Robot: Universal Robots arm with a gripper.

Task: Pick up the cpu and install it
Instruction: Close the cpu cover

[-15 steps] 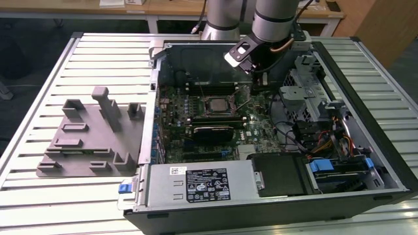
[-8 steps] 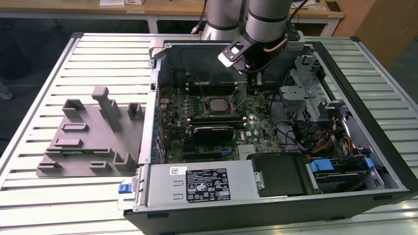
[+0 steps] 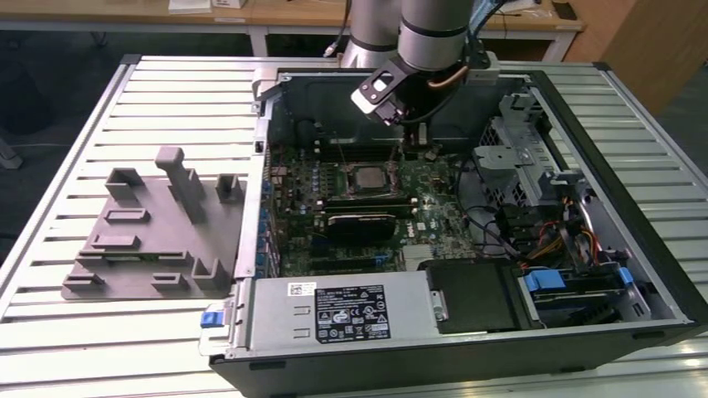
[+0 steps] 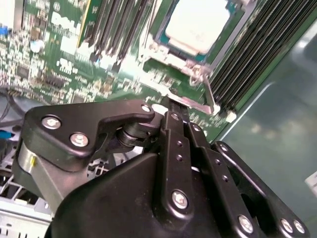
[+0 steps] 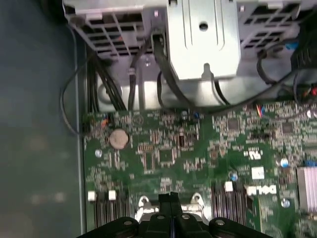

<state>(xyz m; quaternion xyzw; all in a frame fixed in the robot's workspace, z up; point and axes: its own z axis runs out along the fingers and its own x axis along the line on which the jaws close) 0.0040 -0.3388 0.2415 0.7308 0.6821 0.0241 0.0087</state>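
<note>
The cpu (image 3: 363, 177) lies flat in its socket on the green motherboard (image 3: 443, 220), inside the open computer case. The second wrist view shows the cpu's (image 4: 198, 25) pale silver top plate framed by the metal socket bracket, with a thin metal socket lever (image 4: 208, 94) beside it. My gripper (image 3: 415, 149) hangs over the board just to the exterior view's right of the socket. Its black fingers (image 4: 173, 124) are pressed together, shut with nothing between them, and their tip is close to the socket's edge. The gripper (image 5: 171, 198) also appears in the first wrist view.
A grey plastic fixture plate (image 3: 155, 240) with upright blocks lies on the slatted table at the exterior view's left. Inside the case are a black block (image 3: 360, 220) below the socket, memory slots (image 3: 354, 149), a metal drive cage (image 3: 531, 166), cables (image 3: 553, 240) and the power supply (image 3: 343, 311).
</note>
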